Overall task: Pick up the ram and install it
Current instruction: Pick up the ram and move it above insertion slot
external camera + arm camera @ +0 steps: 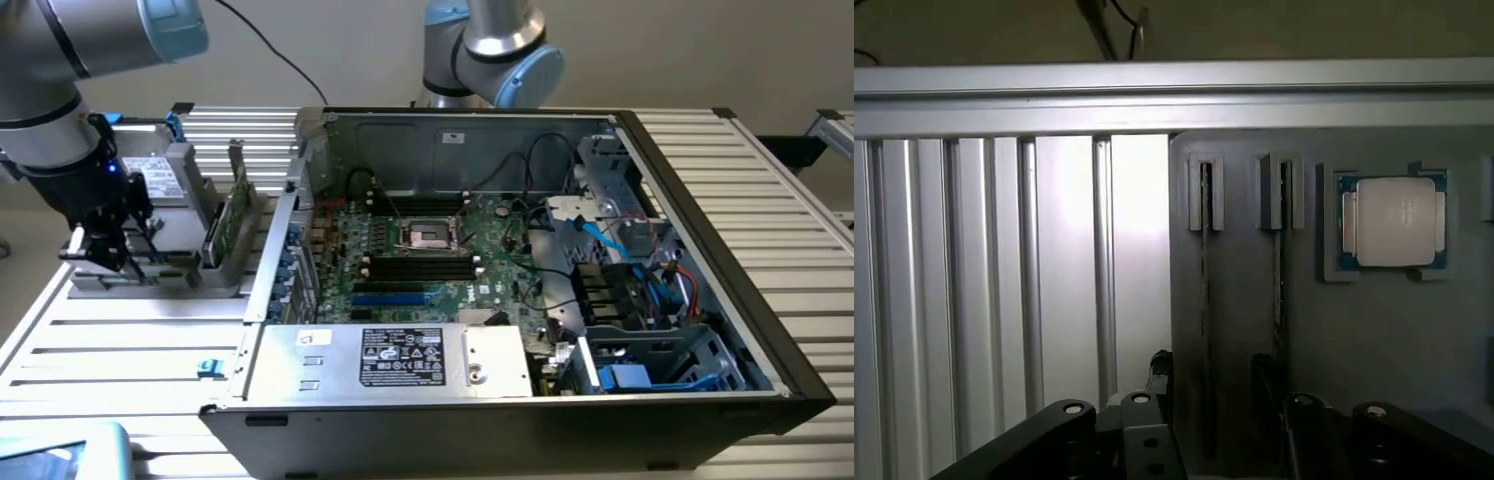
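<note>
Slatted aluminium table (120, 340) with an open PC case (694, 400) on it. Off to the exterior view's left there's a grey holder (1244, 330) with two sticks standing edge-up in slots, plus a CPU (1394, 220) in its own pocket.

Biggest worry imo: the sticks sit close together. If the gripper (1211, 380) comes in a bit off-centre, a finger could clip the second stick (1282, 280) or land on top of the ram (1204, 290) instead of beside it. A crooked pinch might also bind it in the slot.

Right now the jaws are spread with nothing in them, one finger either side of the ram, no contact that I can make out. Ram's in the holder, well apart from the motherboard (414, 260).
</note>
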Controlling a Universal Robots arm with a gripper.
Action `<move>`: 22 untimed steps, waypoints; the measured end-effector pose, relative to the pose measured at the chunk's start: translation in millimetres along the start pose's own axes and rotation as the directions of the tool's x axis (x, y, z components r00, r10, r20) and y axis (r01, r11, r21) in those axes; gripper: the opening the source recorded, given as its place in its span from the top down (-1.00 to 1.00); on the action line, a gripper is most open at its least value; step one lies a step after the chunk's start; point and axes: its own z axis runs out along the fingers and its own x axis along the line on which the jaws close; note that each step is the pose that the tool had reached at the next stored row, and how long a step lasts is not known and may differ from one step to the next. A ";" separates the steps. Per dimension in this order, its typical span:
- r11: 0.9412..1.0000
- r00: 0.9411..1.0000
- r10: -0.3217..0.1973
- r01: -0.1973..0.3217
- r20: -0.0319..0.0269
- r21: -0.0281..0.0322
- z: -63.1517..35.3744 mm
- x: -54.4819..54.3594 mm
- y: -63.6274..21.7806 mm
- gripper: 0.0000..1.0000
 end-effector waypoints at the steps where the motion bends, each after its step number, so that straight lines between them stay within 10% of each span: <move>1: 1.000 1.000 0.000 0.000 0.000 0.000 1.7 0.3 0.0 0.10; 22: 1.000 1.000 0.000 0.000 -0.001 0.000 23.1 -1.3 5.1 0.10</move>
